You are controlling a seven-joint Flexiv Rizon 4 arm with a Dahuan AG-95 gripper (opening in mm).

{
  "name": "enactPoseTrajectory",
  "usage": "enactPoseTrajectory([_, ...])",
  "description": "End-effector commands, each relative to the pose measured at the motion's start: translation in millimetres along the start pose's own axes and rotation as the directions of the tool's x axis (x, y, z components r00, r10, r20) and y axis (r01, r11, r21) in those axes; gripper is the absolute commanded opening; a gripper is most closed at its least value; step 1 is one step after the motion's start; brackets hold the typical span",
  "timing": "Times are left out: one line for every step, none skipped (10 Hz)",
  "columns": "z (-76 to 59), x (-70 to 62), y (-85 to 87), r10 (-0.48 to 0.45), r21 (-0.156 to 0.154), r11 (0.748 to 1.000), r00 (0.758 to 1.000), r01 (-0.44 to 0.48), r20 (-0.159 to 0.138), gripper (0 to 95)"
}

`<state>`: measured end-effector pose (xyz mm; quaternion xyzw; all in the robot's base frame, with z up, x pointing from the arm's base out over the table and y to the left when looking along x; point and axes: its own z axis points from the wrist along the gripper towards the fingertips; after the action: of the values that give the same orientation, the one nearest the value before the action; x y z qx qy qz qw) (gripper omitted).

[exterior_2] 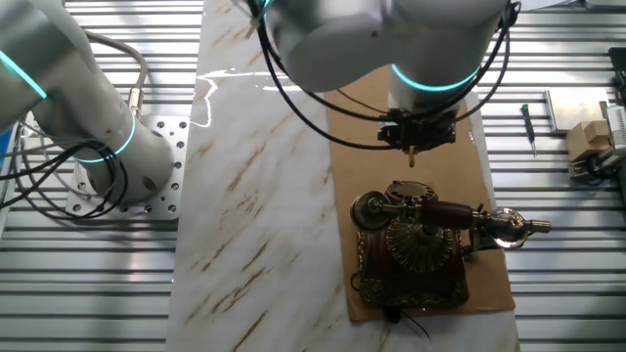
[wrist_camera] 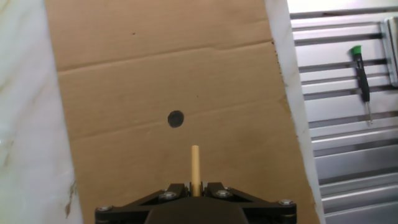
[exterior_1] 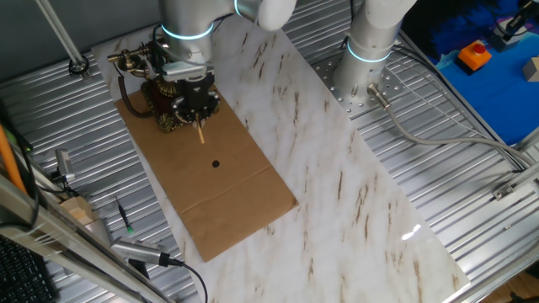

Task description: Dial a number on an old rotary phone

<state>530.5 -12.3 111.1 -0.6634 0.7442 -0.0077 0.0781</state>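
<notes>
The old rotary phone is dark brown with brass trim and stands on the cardboard sheet. Its handset lies across the cradle. In one fixed view the phone is partly hidden behind the gripper. My gripper is shut on a thin tan wooden stick that points down at the cardboard. In the other fixed view the gripper hangs just beyond the phone's dial side, with the stick tip above the cardboard. The phone is out of the hand view.
A black dot marks the cardboard ahead of the stick. A green-handled screwdriver lies on the ribbed metal table to the right. A second arm's base stands on the far side of the marble slab.
</notes>
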Motion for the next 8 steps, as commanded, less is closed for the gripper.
enactPoseTrajectory([-1.7,-2.3,0.8,0.037,-0.001,0.999,0.999,-0.037,0.025,0.0])
enactPoseTrajectory([-1.6,-4.5,0.2,0.056,-0.002,0.998,0.998,-0.056,0.033,0.0])
enactPoseTrajectory([-0.4,-8.4,-1.1,0.066,0.002,0.998,0.997,-0.066,0.040,0.0])
enactPoseTrajectory([2.2,-15.7,-3.4,0.069,0.003,0.998,0.997,-0.069,0.033,0.0])
enactPoseTrajectory([4.6,-22.5,-5.1,0.065,0.005,0.998,0.998,-0.065,0.017,0.0])
enactPoseTrajectory([6.3,-27.0,-5.9,0.059,0.007,0.998,0.998,-0.059,0.008,0.0])
enactPoseTrajectory([8.2,-31.9,-6.7,0.053,0.008,0.999,0.999,-0.053,-0.002,0.0])
enactPoseTrajectory([8.7,-33.9,-7.2,0.049,0.009,0.999,0.999,-0.049,-0.004,0.0])
